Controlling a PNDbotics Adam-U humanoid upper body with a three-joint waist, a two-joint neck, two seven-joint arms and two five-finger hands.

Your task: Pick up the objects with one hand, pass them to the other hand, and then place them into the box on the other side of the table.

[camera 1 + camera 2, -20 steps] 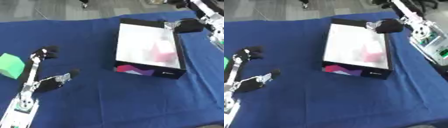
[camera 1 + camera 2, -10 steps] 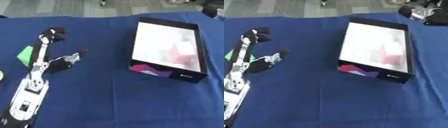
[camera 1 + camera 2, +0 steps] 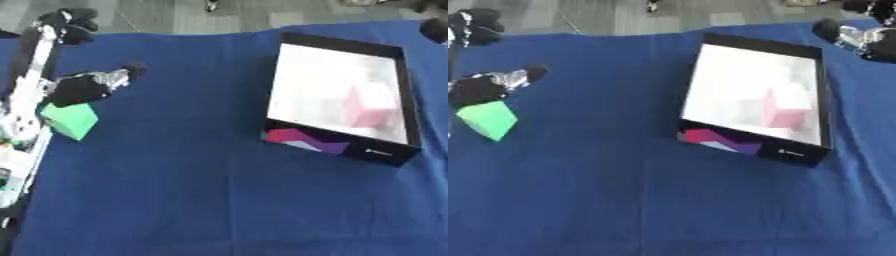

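Green block (image 3: 70, 120) lies just beneath left hand (image 3: 83, 87).

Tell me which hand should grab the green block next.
Left. The left hand hangs open right above the green block on the table's left side, while the right hand sits far off, beyond the box.

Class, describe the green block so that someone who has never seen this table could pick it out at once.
Start at the blue cloth covering the table, then look to its left side, away from the black box on the right. The green block lies on the cloth just below the left hand. It is the only green thing, and unlike the pink block, it sits outside the box.
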